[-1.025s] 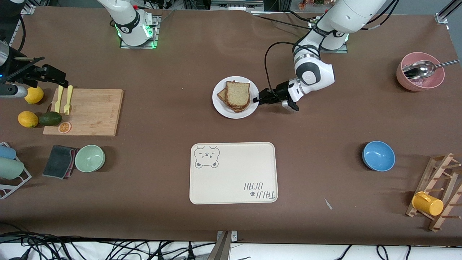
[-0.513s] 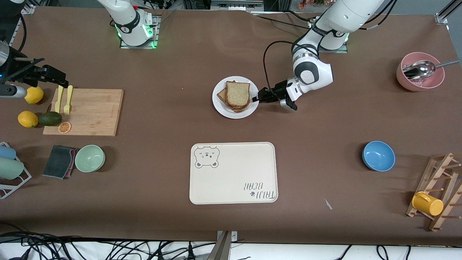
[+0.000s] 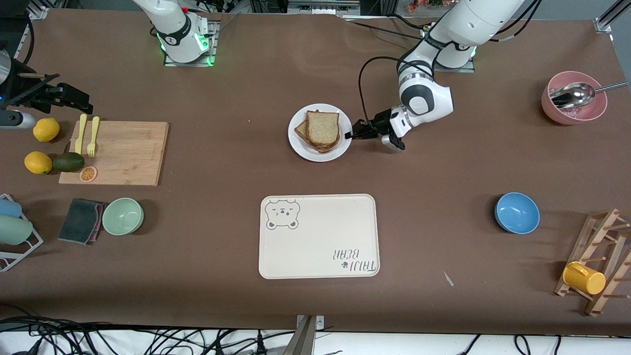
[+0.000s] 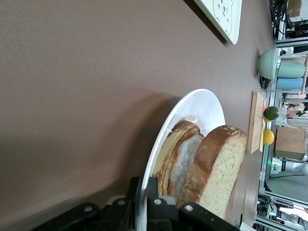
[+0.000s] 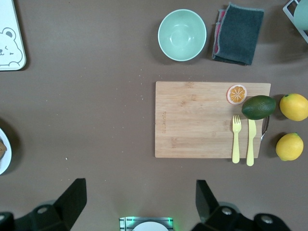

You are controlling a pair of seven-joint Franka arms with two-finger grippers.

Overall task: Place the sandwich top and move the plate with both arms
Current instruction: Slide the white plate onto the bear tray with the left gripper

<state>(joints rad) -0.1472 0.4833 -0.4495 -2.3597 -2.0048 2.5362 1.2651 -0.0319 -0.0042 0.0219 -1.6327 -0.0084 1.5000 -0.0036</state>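
Note:
The white plate (image 3: 301, 144) sits mid-table, farther from the front camera than the cream tray. On it lies a stacked sandwich, and the sandwich top (image 3: 323, 128), a wholegrain slice, is the uppermost layer. My left gripper (image 3: 350, 134) is low at the plate's edge toward the left arm's end, shut on the rim. In the left wrist view the left gripper (image 4: 146, 186) pinches the plate (image 4: 206, 108) rim, with the sandwich top (image 4: 219, 168) close by. My right gripper (image 3: 79, 102) hangs open and empty above the cutting board's edge; it also shows in the right wrist view (image 5: 139, 196).
The bear tray (image 3: 319, 236) lies nearer the front camera than the plate. The cutting board (image 3: 114, 153) with fork, knife, avocado and lemons, and a green bowl (image 3: 122, 216), are at the right arm's end. A blue bowl (image 3: 516, 212), a pink bowl (image 3: 573, 104) and a mug rack (image 3: 596, 268) are at the left arm's end.
The left gripper and the plate have shifted slightly toward the right arm's end. The right gripper has drifted a little away from the cutting board.

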